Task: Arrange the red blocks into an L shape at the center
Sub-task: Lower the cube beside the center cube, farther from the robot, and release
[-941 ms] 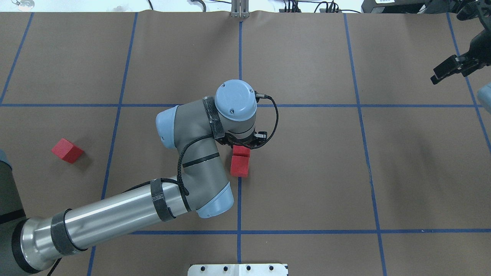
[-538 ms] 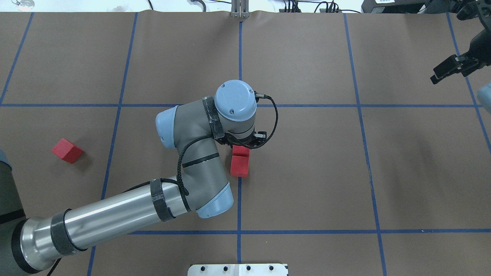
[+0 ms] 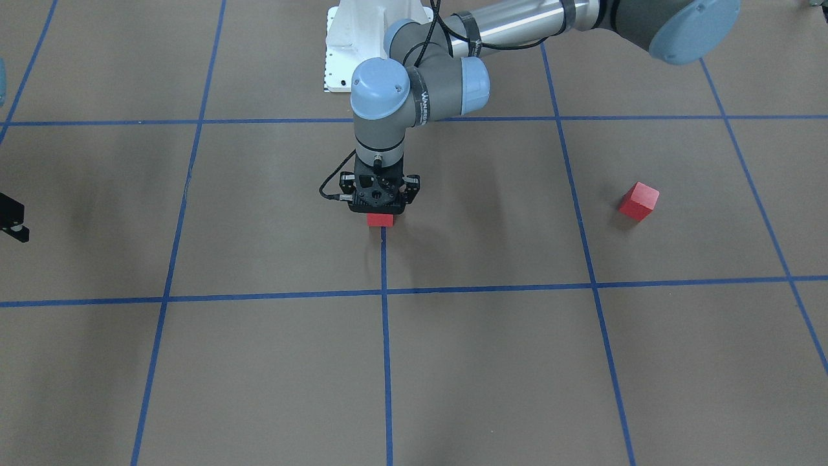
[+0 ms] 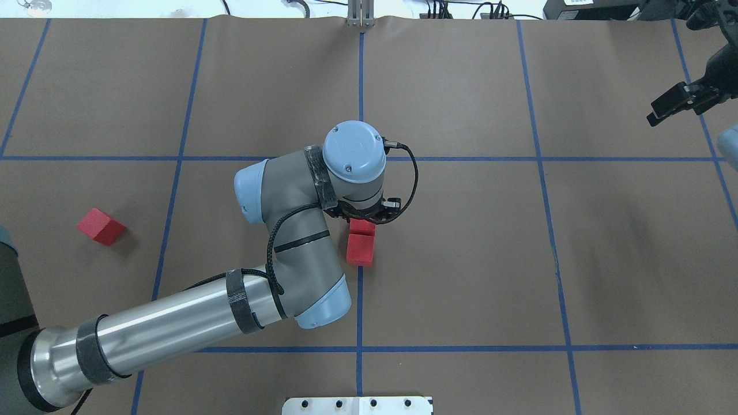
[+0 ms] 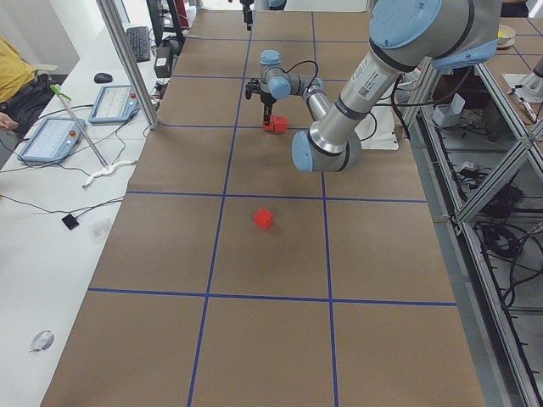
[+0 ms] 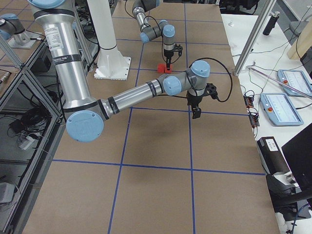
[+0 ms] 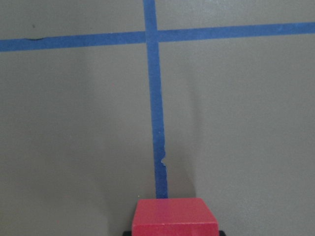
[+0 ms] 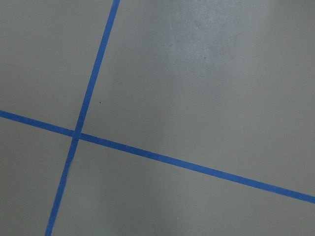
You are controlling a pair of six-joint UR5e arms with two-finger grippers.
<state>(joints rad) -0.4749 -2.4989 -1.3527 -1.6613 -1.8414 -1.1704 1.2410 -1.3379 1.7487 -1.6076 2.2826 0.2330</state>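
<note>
Centre (image 4: 398,248) of bench (image 4: 605,259): two red blocks end to end on the blue tape line (image 7: 155,123), touching, a straight pair along it. Far block (image 4: 362,226) directly under left end effector (image 3: 380,206); near block (image 4: 360,251) free on the robot's side of it, top face in plain sight from overhead. Left end effector: pointed straight down, wrist above the pair, fingers at either side of far block. From the left wrist camera, a dark sliver hard against each side face of that block at the bottom edge of the view, so closed on far block and gripping it. Cannot tell whether far block rests on bench or hangs just clear. Stray block (image 4: 101,226) well apart on the robot's left, alone inside a grid square, turned at an angle to the lines. Right end effector (image 4: 671,106) out by the far right corner of bench, above the surface, well apart from every block, with nothing in its grasp. Cannot tell how far open. Right wrist camera: brown surface and a tape crossing.
</note>
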